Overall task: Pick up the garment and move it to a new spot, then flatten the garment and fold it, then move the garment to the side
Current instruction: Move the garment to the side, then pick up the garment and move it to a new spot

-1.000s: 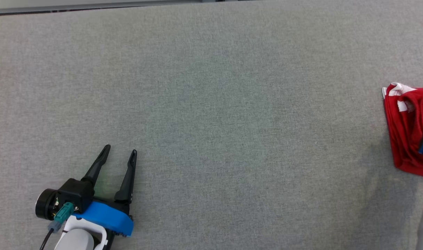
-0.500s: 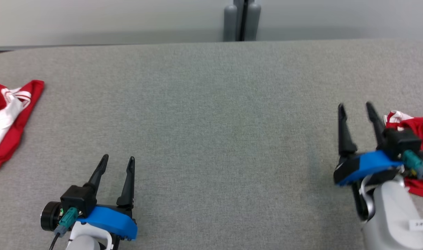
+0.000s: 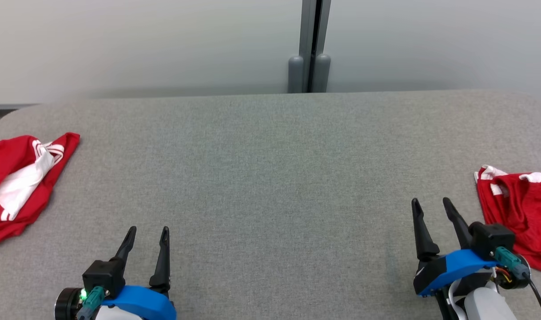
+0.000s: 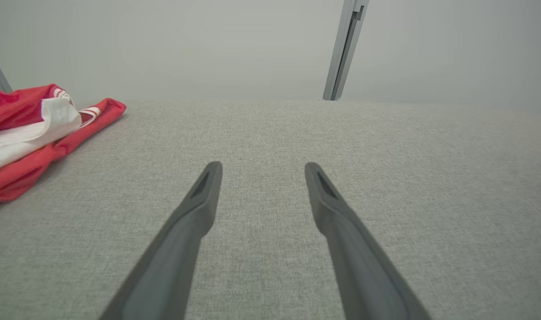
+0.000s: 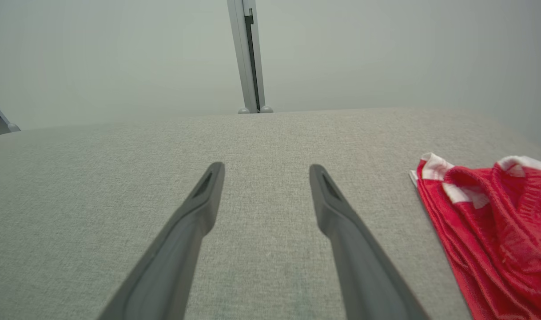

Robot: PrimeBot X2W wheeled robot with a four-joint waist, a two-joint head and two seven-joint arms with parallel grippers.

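At the bottom of the head view my left gripper (image 3: 149, 229) and my right gripper (image 3: 430, 202) hover low over the grey table (image 3: 270, 178), pointing up the frame. Both have their fingers spread wide with nothing between them. Just to the right of my right fingers, close but not touching, lies the right-hand garment (image 3: 519, 213), red with white trim, against the right edge of the frame. In the right wrist view its edges sit in stacked layers, so I judge it folded and set at the side, which would leave that piece finished. Farther up, at the left edge and well apart from my left fingers, lies the left-hand garment (image 3: 17, 178), a loose red and white heap, neither flattened nor folded. If that one is mine to do, the lifting, spreading, folding and setting aside are all ahead of me. Beyond the table's far edge stand a pale wall (image 3: 141, 44) and a grey post (image 3: 309, 49)
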